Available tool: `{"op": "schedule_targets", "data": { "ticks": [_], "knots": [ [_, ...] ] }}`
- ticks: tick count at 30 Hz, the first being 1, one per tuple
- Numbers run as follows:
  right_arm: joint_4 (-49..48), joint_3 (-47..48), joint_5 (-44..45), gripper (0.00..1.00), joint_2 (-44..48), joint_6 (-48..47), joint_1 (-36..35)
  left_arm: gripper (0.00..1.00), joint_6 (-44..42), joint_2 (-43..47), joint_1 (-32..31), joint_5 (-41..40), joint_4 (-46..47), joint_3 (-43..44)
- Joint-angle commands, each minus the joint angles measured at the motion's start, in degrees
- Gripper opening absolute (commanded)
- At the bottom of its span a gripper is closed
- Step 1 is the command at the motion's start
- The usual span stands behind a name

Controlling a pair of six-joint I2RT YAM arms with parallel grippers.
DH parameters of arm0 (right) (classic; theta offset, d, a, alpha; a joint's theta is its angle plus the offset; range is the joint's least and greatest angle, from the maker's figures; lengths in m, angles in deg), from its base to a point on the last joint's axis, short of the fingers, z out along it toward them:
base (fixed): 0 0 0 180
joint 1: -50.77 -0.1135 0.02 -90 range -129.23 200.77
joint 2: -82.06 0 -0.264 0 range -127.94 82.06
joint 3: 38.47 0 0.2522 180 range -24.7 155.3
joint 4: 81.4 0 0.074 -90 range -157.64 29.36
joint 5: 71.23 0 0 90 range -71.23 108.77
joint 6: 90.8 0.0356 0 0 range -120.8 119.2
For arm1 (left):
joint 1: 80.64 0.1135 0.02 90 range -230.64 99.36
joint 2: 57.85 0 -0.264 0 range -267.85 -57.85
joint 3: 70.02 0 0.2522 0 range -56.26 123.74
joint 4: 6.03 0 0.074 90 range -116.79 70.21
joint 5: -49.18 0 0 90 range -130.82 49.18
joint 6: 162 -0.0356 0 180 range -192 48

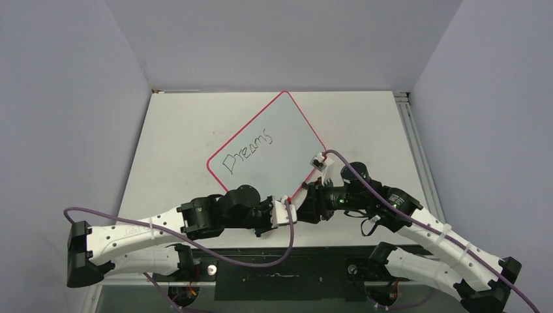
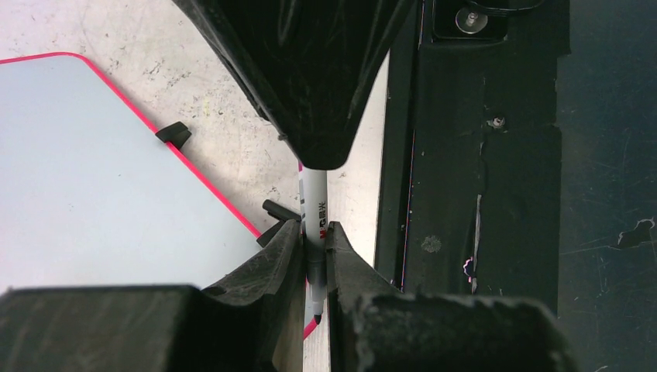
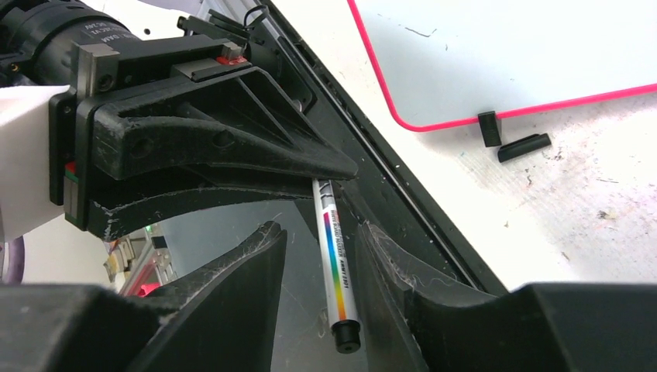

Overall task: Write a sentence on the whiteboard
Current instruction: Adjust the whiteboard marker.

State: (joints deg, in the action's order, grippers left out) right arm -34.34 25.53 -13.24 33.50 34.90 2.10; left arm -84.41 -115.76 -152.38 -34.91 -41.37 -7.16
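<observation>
You have one whiteboard (image 1: 287,130) lying at an angle on the table (image 1: 176,130). One word of the sentence (image 1: 248,151), "Dreams", is written on it. Two small black feet (image 3: 488,128) sit by its pink-red rim. The two arms meet at the board's near corner. Your left gripper (image 2: 314,252) is clamped on the one marker (image 3: 335,271). Your right gripper (image 3: 324,232) has its two fingers apart on either side of that marker, with a gap showing on both sides.

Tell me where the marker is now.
In both wrist views the marker is clamped in the left gripper, its free end between the parted fingers of the right gripper, off the near corner of the whiteboard, at the front of the table.
</observation>
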Motion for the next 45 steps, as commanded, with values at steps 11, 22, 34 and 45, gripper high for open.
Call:
{"op": "schedule_targets", "data": {
  "ticks": [11, 22, 34, 45],
  "knots": [
    [-4.16, -1.02, -0.65, 0.29, -0.66, 0.82, -1.72, 0.00, 0.80, -0.36, 1.17, 2.09, 2.10, 2.05],
    [-3.86, -1.19, -0.24, 0.21, -0.44, 0.81, -2.18, 0.00, 0.89, -0.28, 1.52, 2.57, 1.98, 2.26],
    [0.10, 2.71, 7.23, 0.05, 1.25, -2.30, -2.53, 0.33, 2.30, 0.97, 2.85, 2.75, 2.32, 3.82],
    [5.38, 7.65, 29.15, 0.05, 2.09, -6.38, -2.44, 0.80, 6.86, 5.46, 5.88, -5.31, -3.82, 12.84]
  ]
}}
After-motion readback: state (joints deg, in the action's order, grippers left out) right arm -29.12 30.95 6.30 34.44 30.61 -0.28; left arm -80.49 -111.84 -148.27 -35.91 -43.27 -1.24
